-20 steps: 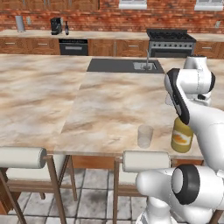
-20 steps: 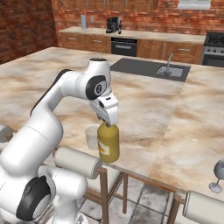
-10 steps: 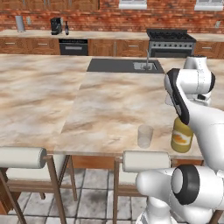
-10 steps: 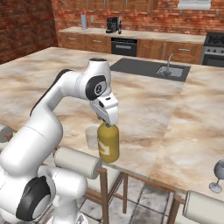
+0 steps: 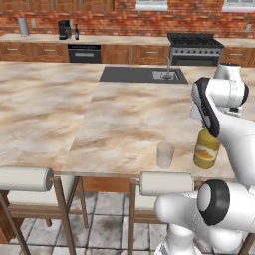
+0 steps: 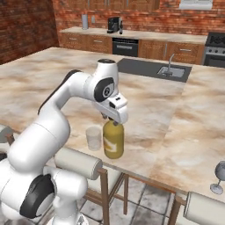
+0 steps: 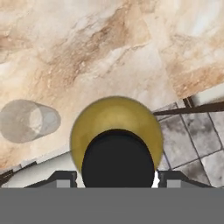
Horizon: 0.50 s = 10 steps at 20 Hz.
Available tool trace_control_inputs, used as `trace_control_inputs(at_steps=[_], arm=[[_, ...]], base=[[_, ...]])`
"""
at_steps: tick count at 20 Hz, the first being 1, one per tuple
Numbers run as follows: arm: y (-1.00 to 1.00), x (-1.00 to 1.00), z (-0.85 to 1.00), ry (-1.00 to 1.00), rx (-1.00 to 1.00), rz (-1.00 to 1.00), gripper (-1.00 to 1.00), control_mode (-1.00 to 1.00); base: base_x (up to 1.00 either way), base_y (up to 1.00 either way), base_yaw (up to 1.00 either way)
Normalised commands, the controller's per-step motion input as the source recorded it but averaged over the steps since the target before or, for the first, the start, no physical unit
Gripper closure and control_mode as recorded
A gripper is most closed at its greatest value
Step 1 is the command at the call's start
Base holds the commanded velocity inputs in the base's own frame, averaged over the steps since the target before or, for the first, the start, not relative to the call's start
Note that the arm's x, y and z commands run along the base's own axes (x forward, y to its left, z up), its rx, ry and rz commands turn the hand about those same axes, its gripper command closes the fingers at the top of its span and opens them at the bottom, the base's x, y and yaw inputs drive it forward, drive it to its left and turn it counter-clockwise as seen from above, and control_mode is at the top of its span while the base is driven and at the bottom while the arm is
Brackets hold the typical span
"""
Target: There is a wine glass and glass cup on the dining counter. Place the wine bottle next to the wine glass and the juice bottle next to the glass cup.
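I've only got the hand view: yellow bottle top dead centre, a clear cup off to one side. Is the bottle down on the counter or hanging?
Observer: In the right base view the juice bottle hangs upright with its base just above the dining counter, near the front edge.
Operator: Gripper on it?
Observer: Yes, the gripper sits shut on the bottle's neck, straight above it.
Operator: Cup touching the bottle?
Observer: No. The left base view shows the glass cup beside the bottle with a strip of marble between them.
Operator: Wine glass anywhere close?
Observer: The wine glass stands apart at the right edge of the right base view, well away from both.
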Motion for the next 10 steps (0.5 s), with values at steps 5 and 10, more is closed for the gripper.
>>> trace_control_inputs(at_steps=[5,10], arm=[[-0.18,0.44,0.00,-0.04,0.08,0.36,1.00,-1.00],[0.00,0.44,-0.10,0.00,0.01,0.31,1.00,-1.00]], base=[[0.00,0.00,0.00],[0.00,0.00,0.00]])
